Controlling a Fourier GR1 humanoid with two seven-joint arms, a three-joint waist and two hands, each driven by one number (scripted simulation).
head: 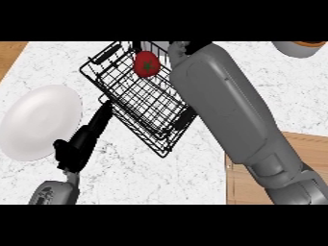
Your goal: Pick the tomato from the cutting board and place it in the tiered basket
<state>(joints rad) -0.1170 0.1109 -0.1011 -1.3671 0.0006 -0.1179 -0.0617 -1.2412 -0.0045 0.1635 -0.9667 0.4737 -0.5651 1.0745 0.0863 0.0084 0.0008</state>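
- A red tomato [146,64] sat inside the black wire tiered basket [134,103], near its far end, on a white marble bench [195,173].
- The right hand [182,48] was at the basket's far rim beside the tomato; mostly hidden by its grey forearm, so its fingers could not be made out.
- The left hand [88,137] lay with straight, relaxed fingers touching the basket's near-left edge.
- A white plate [38,122] sat left; a wooden cutting board [315,153] right.
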